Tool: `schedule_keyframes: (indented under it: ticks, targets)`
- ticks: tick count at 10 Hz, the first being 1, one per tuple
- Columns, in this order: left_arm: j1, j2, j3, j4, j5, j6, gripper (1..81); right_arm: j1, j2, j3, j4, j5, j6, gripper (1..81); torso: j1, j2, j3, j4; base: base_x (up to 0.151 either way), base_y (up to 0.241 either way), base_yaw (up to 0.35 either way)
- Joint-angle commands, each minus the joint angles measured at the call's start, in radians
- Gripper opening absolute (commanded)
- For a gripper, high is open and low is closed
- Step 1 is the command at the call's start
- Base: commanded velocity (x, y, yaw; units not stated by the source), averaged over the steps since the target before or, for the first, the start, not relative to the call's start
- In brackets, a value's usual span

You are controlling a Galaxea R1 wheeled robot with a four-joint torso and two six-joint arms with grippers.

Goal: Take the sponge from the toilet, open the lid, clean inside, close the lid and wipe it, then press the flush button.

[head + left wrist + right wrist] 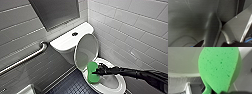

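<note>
The white toilet stands in the corner with its oval lid raised against the tank. The small dark flush button sits on the tank top. My right arm reaches in from the right, and my right gripper is shut on the bright green sponge. The sponge is at the near left part of the bowl rim, just below the raised lid. In the right wrist view the sponge is seen close up against white ceramic. My left gripper is open with nothing in it.
A metal grab bar runs along the grey tiled wall on the left. White tiled wall stands close behind and right of the toilet. Dark small-tiled floor lies left of the bowl, with a white object at the lower left.
</note>
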Motion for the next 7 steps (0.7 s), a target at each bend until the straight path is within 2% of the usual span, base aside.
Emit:
schedule_keyframes:
  ticks: [1,4,7]
  targets:
    - [0.032,-0.007,0.021,0.006,0.077,0.001,81.1,0.084,0.103,-0.092,0.023,-0.046,0.019,1.0,0.0,0.0,0.0,0.0,0.0,0.0,0.0]
    - [0.032,-0.005,0.019,0.008,0.077,0.001,81.1,0.047,0.175,-0.184,0.014,-0.047,0.025,1.0,0.0,0.0,0.0,0.0,0.0,0.0,0.0]
    - [0.03,-0.004,0.018,0.013,0.077,0.001,81.1,-0.008,0.139,-0.172,0.012,-0.047,0.033,1.0,0.0,0.0,0.0,0.0,0.0,0.0,0.0]
